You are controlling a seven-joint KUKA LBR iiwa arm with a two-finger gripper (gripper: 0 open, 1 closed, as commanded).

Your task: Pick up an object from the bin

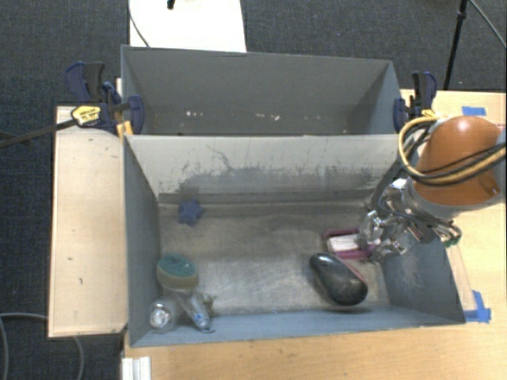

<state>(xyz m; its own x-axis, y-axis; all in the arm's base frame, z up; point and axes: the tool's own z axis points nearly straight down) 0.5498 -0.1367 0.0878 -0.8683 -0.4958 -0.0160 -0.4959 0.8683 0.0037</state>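
— Where is the claw?
— The claw (377,239) is low at the right end of the bin (261,169), under the arm's orange cover (459,158) and its yellow cables.

— Open or closed?
— I cannot tell; its tip is a dark tangle of metal from this angle.

— What is nearest to it?
— A small pink-and-white block (343,244) lies on the bin floor just to the claw's left, its right end at the claw or touching it. Whether it is gripped I cannot say.

— And beyond that?
— Just in front of the block, close to the near wall, lies a dark grey oval lump (339,280), smooth like a pebble.

— The rest of the bin?
— Well apart, in the near left corner, there is a round teal-topped thing (176,270) with a few clear plastic pieces (162,317) beside it. A small blue scrap (188,210) lies farther back on the left, near the foot of the rear wall.
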